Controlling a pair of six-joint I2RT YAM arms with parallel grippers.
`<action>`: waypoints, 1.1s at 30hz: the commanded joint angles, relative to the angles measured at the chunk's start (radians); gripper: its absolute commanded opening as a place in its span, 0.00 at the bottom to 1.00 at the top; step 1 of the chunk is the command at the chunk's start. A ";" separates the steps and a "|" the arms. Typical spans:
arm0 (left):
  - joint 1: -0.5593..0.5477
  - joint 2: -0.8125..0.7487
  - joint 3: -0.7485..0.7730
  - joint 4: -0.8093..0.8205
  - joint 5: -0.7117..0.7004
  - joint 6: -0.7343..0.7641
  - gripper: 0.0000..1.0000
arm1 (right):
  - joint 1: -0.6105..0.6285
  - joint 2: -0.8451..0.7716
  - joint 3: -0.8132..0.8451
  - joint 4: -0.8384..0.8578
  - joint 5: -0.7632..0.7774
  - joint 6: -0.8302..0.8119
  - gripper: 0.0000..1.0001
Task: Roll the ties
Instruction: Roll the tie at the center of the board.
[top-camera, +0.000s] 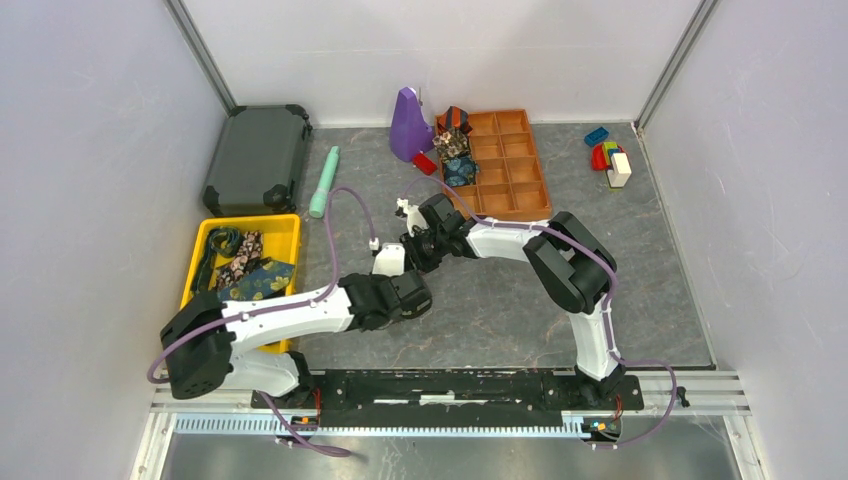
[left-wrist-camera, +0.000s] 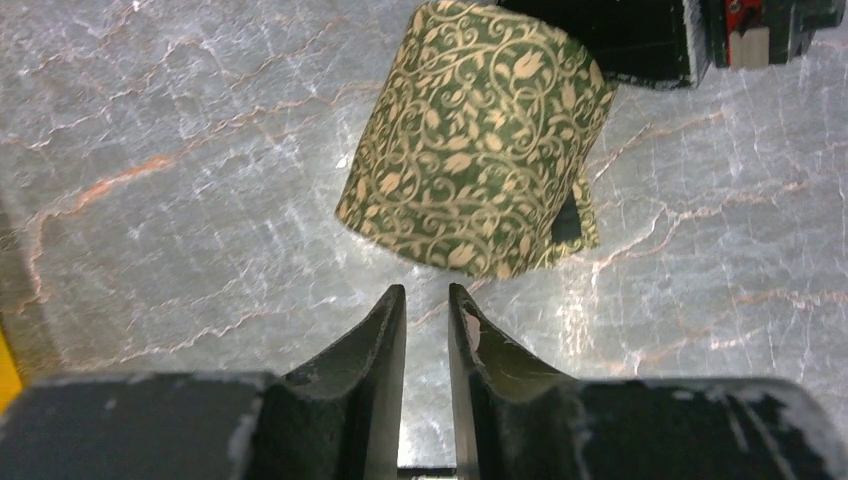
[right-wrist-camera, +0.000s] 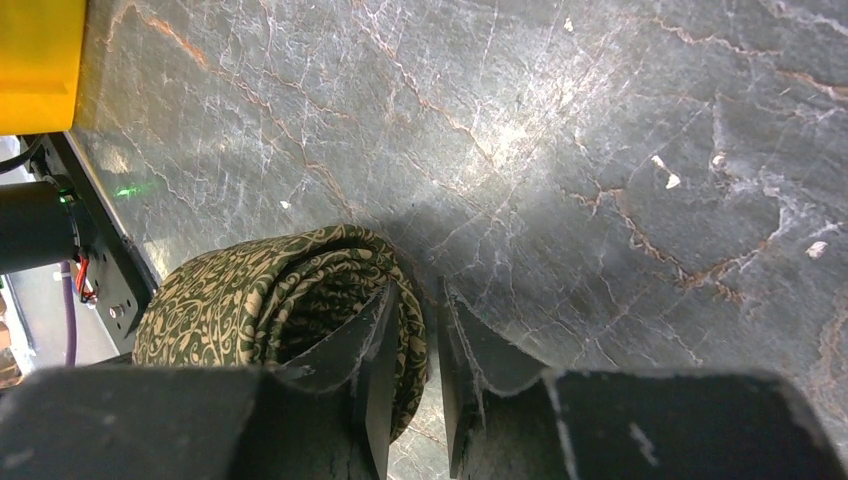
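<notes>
A rolled tie (left-wrist-camera: 475, 140), olive green with a gold vine pattern, rests on the marbled grey table. My left gripper (left-wrist-camera: 427, 292) stops just short of its near side, its fingers a narrow gap apart with only table between them. My right gripper (right-wrist-camera: 412, 290) is at the same rolled tie (right-wrist-camera: 260, 300). One finger is inside the coil and the outer wraps lie loosely between the two fingers. In the top view both wrists meet at the table's middle and hide the roll. Flat ties (top-camera: 245, 268) lie in a yellow bin (top-camera: 290, 225). Rolled ties (top-camera: 455, 148) sit in a brown divided tray (top-camera: 515, 170).
A dark case (top-camera: 258, 158) lies at the back left, with a teal cylinder (top-camera: 324, 182) beside it. A purple object (top-camera: 408, 125) stands next to the tray. Coloured toy blocks (top-camera: 610, 160) sit at the back right. White walls enclose the table.
</notes>
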 joint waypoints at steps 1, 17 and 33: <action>0.001 -0.093 0.022 -0.114 0.027 -0.009 0.30 | 0.002 0.009 0.019 -0.023 0.040 0.002 0.27; 0.001 -0.080 -0.185 0.101 0.031 -0.155 0.10 | 0.007 -0.023 -0.036 -0.012 0.082 0.031 0.20; 0.004 0.010 -0.235 0.263 -0.019 -0.173 0.08 | 0.056 -0.046 -0.139 0.063 0.086 0.106 0.15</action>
